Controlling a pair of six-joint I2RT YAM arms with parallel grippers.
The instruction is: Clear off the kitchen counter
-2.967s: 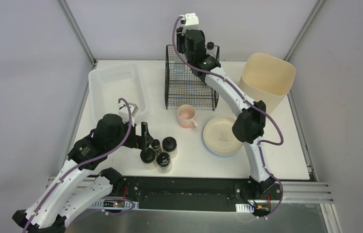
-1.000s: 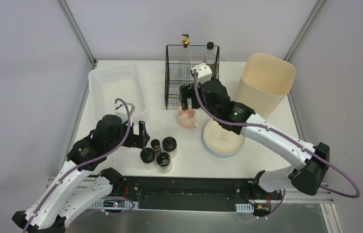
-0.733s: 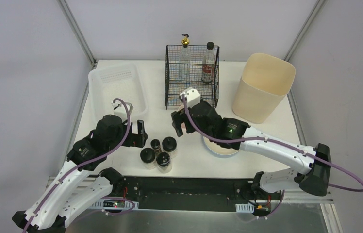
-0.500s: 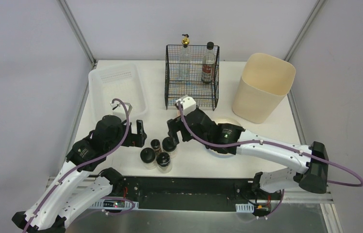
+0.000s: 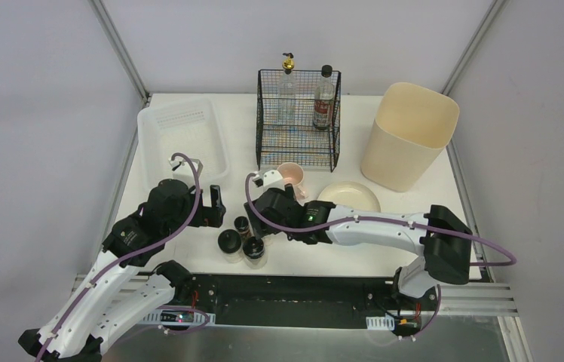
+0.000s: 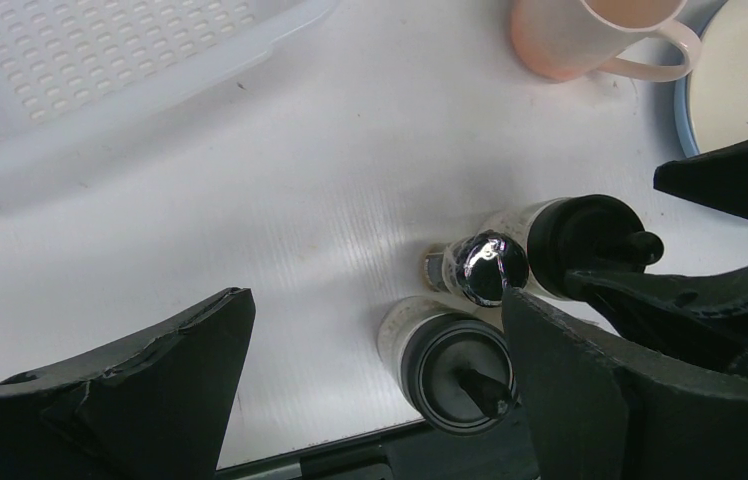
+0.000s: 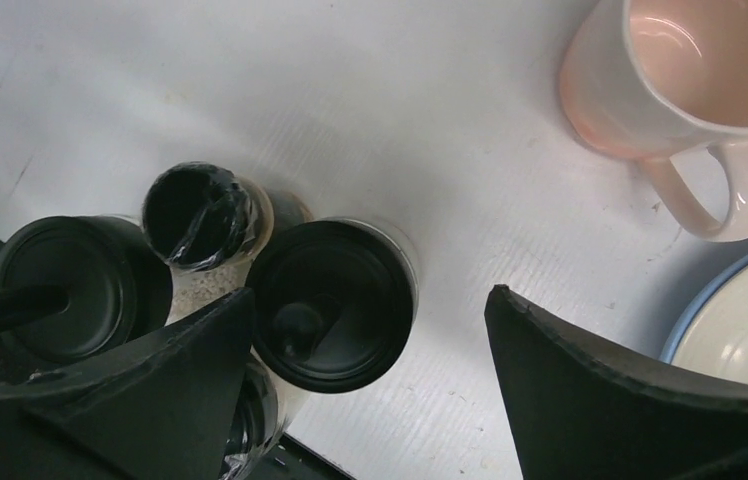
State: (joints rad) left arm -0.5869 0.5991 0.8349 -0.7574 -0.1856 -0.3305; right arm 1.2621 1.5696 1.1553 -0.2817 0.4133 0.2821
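Observation:
On the white kitchen counter (image 5: 430, 226) several black-lidded spice jars (image 5: 228, 240) stand clustered near the front edge. My right gripper (image 5: 264, 222) hangs open over the cluster. In the right wrist view its jaws (image 7: 370, 300) straddle one black-lidded jar (image 7: 335, 300), which sits close to the left finger (image 7: 150, 390) without being gripped. My left gripper (image 5: 217, 210) is open just left of the cluster. In the left wrist view (image 6: 375, 300) a black-lidded jar (image 6: 460, 355) and a small shiny-capped jar (image 6: 490, 268) lie by its right finger (image 6: 630, 400).
A pink mug (image 5: 292, 175) and a cream plate (image 5: 350, 196) sit behind the jars. A black wire rack (image 5: 298, 143) holding two bottles (image 5: 324, 94) stands at the back, with a beige bin (image 5: 407, 132) to its right and a white perforated tray (image 5: 181, 139) at the back left.
My right arm has swung from the wire rack forward and left, past the mug, down onto the jar cluster. The left gripper has drifted slightly away from the jars. Nothing was grasped.

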